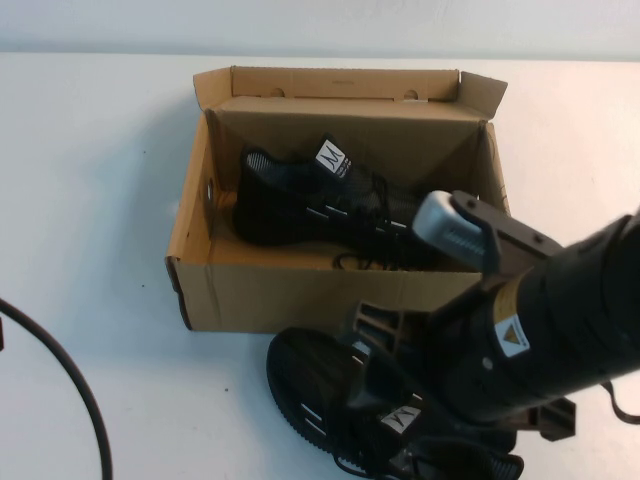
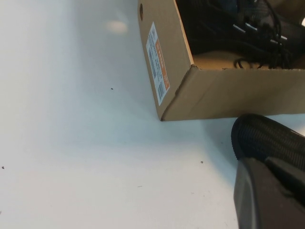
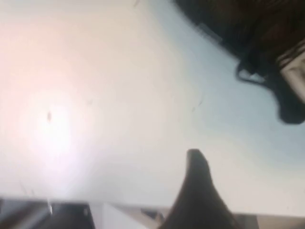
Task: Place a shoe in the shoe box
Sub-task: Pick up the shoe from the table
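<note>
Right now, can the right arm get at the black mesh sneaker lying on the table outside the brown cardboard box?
Probably yes: the right gripper, jaws open, hovers over this black mesh sneaker on the white table, nothing between. The left gripper is shut.

Plain brown cardboard shoe box (image 1: 250, 290) with an orange-and-white side label (image 2: 157, 62); black mesh sneaker (image 1: 300, 195) inside, white tongue label with black "M", silver stripes; white surface (image 1: 90, 200).

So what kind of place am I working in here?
Probably a lab or test bench: a plain white table against a bare wall, holding only an open shoe box and a pair of sneakers, with the right gripper over the near one and a loose black cable.
</note>
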Robot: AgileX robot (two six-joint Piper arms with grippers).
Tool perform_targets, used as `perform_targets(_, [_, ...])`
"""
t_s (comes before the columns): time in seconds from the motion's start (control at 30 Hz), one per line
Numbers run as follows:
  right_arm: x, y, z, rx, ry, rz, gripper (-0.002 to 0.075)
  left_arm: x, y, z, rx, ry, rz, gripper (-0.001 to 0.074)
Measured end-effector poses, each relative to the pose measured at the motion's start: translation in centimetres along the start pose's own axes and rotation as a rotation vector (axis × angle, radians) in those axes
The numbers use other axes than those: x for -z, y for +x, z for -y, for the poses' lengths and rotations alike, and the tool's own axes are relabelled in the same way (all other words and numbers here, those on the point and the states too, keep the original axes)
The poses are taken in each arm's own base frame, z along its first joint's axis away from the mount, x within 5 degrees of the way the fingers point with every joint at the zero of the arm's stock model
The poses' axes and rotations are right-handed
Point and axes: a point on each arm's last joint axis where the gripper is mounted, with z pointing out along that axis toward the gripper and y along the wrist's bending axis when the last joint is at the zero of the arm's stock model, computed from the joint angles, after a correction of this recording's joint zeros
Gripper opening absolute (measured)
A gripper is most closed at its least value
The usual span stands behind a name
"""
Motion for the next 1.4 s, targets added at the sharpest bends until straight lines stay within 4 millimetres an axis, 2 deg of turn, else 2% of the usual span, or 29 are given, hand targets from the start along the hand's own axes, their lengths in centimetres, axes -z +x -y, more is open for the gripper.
perform_targets(0.13, [-0.8,0.1,1.4,-0.060,0.011,0.032,0.0426,0.0,0.0,0.0,0.000,0.000,-0.002,-0.0002])
perform_targets(0.43, [-3.9,0.4,4.1,-0.214,-0.035,0.051,0.0428,0.0,0.1,0.0,0.000,0.002,-0.013,-0.0002])
perform_targets(0.73, [-3.7,-1.3,3.9,-0.249,-0.129,0.150,0.0428,0.0,0.2,0.0,0.000,0.002,-0.019,-0.0002])
perform_targets(1.2, [-3.9,-1.0,4.4,-0.277,-0.077,0.112,0.0428,0.0,0.2,0.0,0.000,0.003,-0.024,-0.0002])
perform_targets(1.4, [-5.3,-1.3,4.1,-0.286,-0.062,0.107,0.0428,0.0,0.2,0.0,0.000,0.003,-0.024,-0.0003])
